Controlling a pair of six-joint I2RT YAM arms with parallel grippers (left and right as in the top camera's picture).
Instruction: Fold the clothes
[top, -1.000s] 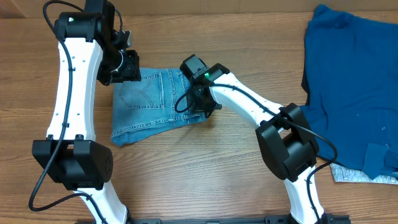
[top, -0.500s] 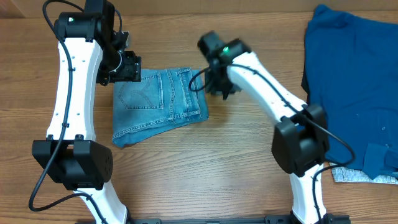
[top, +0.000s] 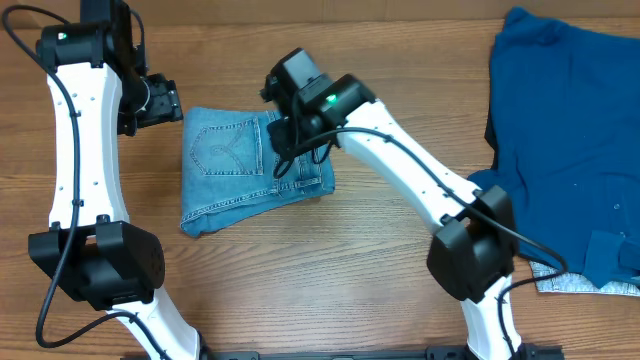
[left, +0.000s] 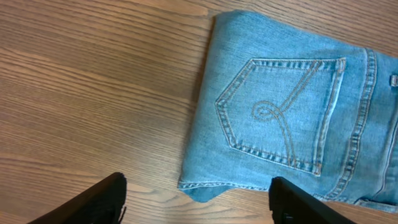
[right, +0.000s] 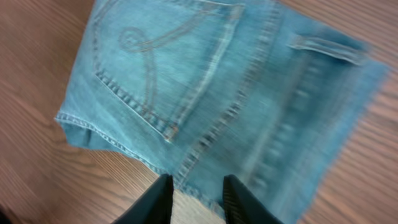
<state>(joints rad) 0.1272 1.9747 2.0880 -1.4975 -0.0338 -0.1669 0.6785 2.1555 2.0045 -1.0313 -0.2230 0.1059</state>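
Pale wooden counter (top: 330, 260), grain running across. The jeans (top: 235, 175) lie left of centre, folded to a compact light-blue block, one back pocket (left: 280, 112) up with a looping stitched curl and stitched seams along the near side. The right claw (right: 196, 199) hangs over the block's right part, slightly parted and empty. The left claw (left: 199, 205) hovers by the upper left corner, wide apart and empty. Bare wood surrounds the block. A dark blue garment (top: 570, 140) lies well apart at right.
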